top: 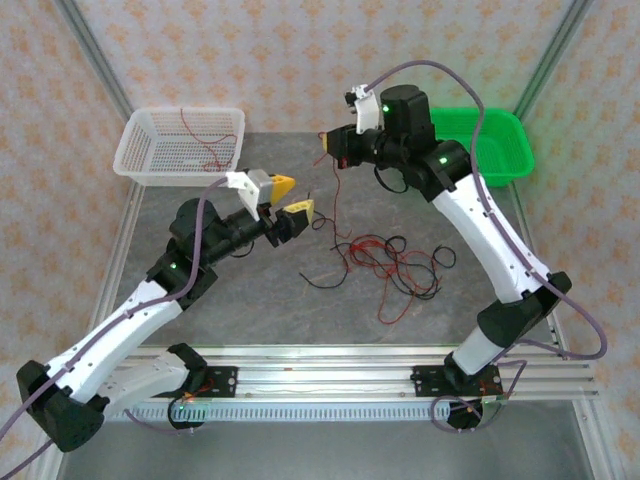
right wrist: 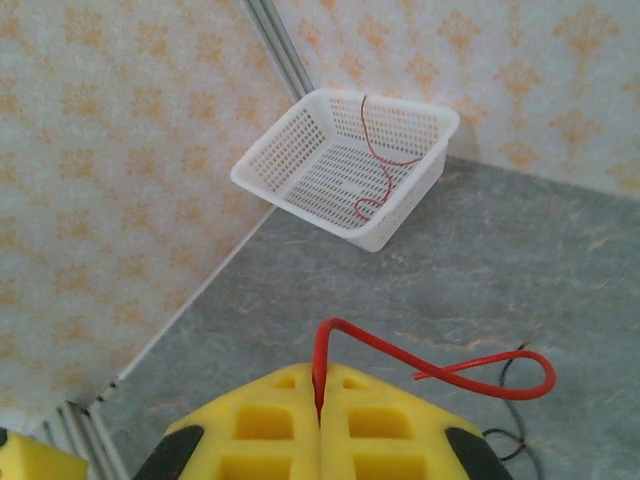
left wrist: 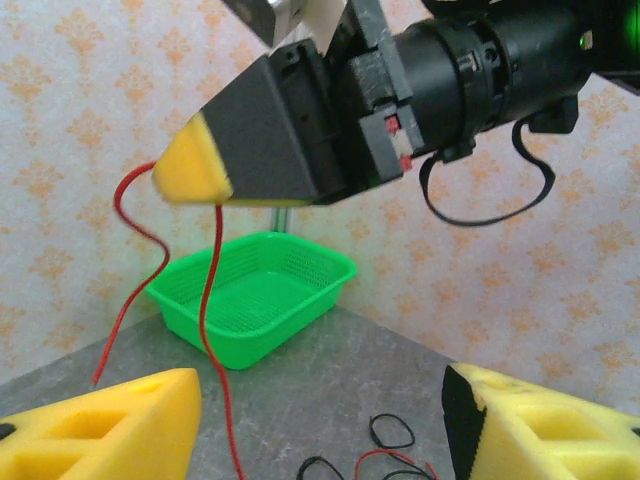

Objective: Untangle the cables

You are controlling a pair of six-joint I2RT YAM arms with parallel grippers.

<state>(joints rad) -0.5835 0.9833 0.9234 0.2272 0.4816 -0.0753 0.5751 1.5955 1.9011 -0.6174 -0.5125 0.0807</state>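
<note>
The cables lie as a loose snarl point(top: 395, 262) of thin red and black strands on the grey table, right of centre. My right gripper point(top: 335, 143) is raised above the table, shut on one red cable point(top: 338, 205) that hangs down to the snarl. In the right wrist view that red cable point(right wrist: 430, 365) comes out from between the closed yellow fingers of the right gripper point(right wrist: 320, 400). My left gripper point(top: 292, 196) hovers open just left of the hanging strand, touching nothing. In the left wrist view the red cable point(left wrist: 205, 300) dangles ahead of the open left gripper point(left wrist: 320, 440), with black loops point(left wrist: 392, 432) on the table below.
A white basket point(top: 135, 135) at the back left holds one red cable point(right wrist: 375, 160). A green basket point(top: 500, 113) stands empty at the back right. Patterned walls and a metal frame close in the table. An aluminium rail runs along the near edge.
</note>
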